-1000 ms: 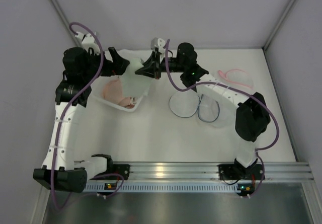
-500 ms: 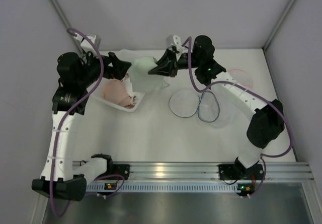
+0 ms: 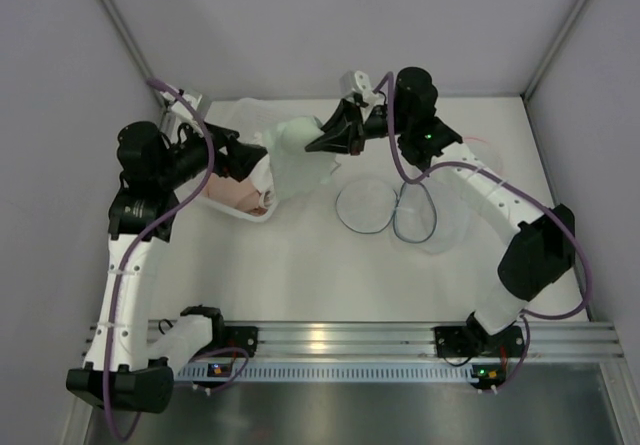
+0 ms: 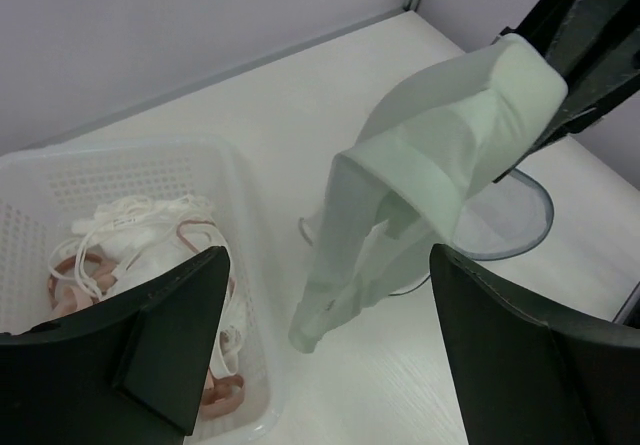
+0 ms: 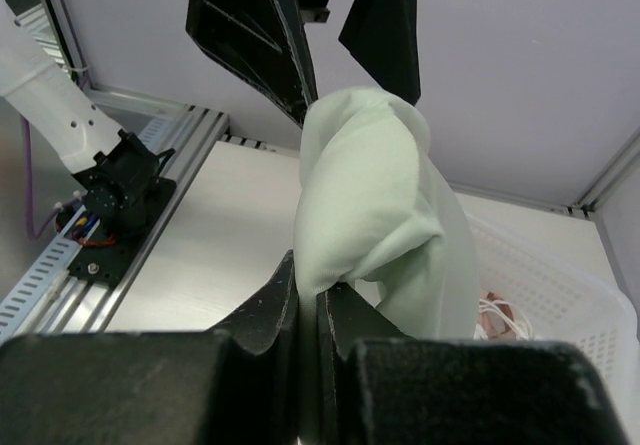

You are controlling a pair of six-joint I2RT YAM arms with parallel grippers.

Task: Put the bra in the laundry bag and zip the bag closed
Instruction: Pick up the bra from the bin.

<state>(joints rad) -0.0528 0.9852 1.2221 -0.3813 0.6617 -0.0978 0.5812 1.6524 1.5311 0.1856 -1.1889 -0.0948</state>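
**Bra up in the air on the right arm, bag flat on the table**

Status from my end of the link. The right gripper point(image 5: 308, 300) is clamped tight on the pale mint-green padded bra point(image 3: 295, 155), pinching a bunched fold of the fabric. The bra hangs from it in a loose drape, clear of the white table point(image 3: 330, 275). From the overhead camera it sits at the far side of the table, just off the far right corner of the white perforated plastic basket point(image 4: 140, 160).

The left gripper point(image 3: 250, 155) is right beside the bra on the basket side, with its fingers spread wide and nothing between them. In its wrist camera the bra dangles in front of the two fingers, lower end trailing down toward the table next to the basket. I can't tell whether the fabric brushes either finger.

The basket holds a tangle of pink and white garments point(image 4: 150, 245) with thin straps.

The translucent mesh laundry bag with round dark-edged panels point(image 3: 368, 205) lies flat on the table to the right of the basket, a bit nearer to me than the hanging bra. The bra isn't in it. I can't make out the zip from any of the feeds.
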